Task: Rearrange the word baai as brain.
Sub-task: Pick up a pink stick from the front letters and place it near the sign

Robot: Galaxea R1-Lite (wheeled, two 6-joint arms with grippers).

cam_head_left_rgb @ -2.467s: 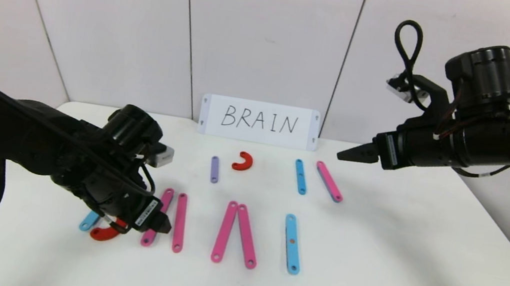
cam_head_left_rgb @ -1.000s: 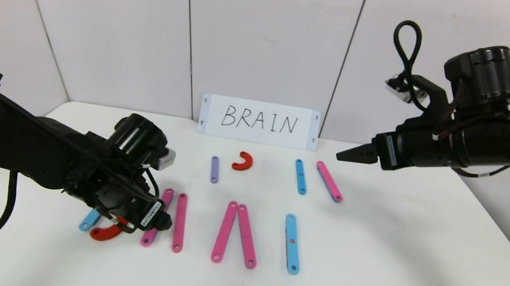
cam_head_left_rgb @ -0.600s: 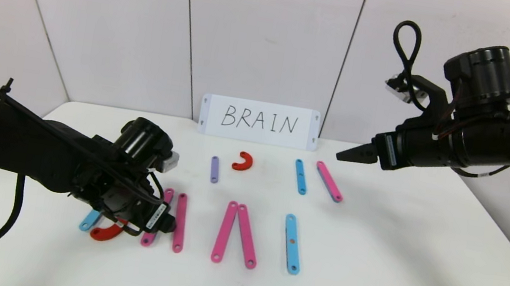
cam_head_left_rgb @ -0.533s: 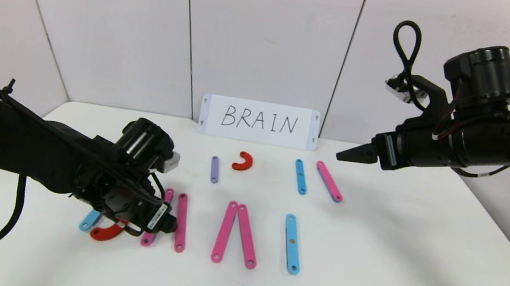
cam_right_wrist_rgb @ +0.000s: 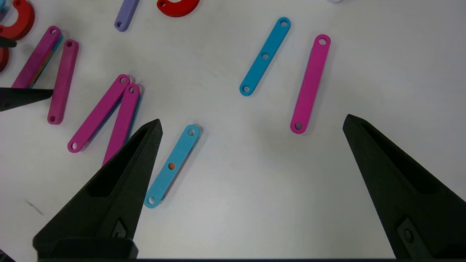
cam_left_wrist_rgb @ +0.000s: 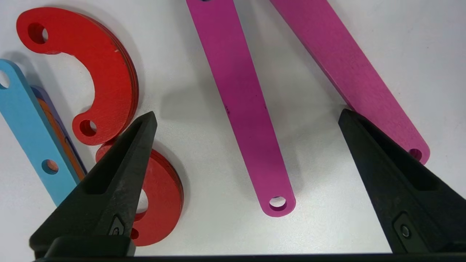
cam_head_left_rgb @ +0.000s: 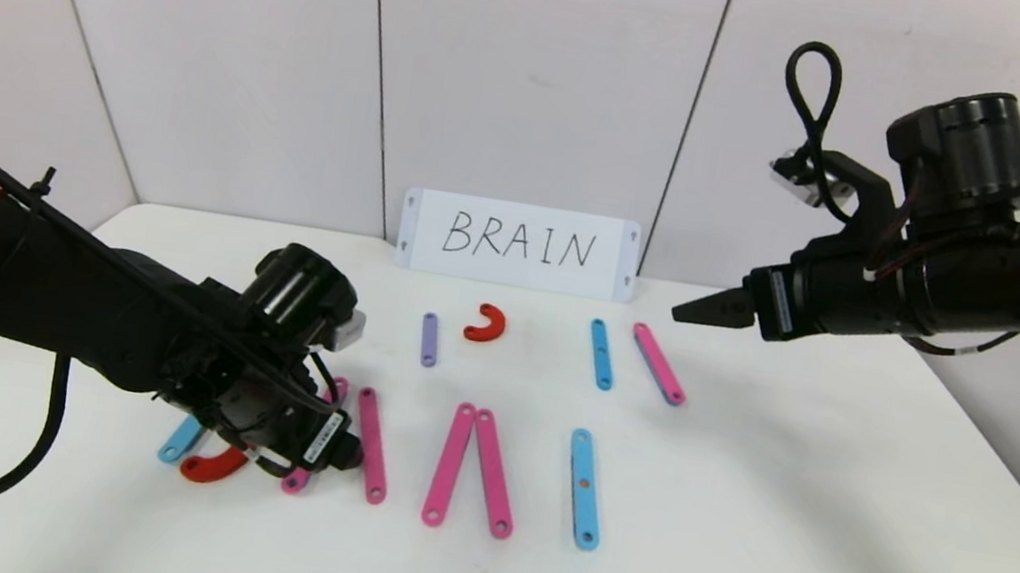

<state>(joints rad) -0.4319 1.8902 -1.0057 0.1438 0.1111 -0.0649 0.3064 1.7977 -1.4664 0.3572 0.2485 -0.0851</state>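
Your left gripper (cam_head_left_rgb: 344, 452), jaws wide and empty, sits low at the near-left letters, one fingertip against a pink strip (cam_head_left_rgb: 372, 446). Right gripper (cam_right_wrist_rgb: 251, 127) hangs spread wide, far right, holding nothing. The near row shows B, two separate pink strips, A, I; spare purple strip (cam_head_left_rgb: 429, 339) and red curve (cam_head_left_rgb: 486, 322) wait by the BRAIN card (cam_head_left_rgb: 518, 244).

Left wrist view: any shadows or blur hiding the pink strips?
Left wrist view: sharp; soft shadows beside both pink strips, and one open left end effector finger overlaps the outer strip's end. Head view: even light, no glare; the arm hides part of one strip.
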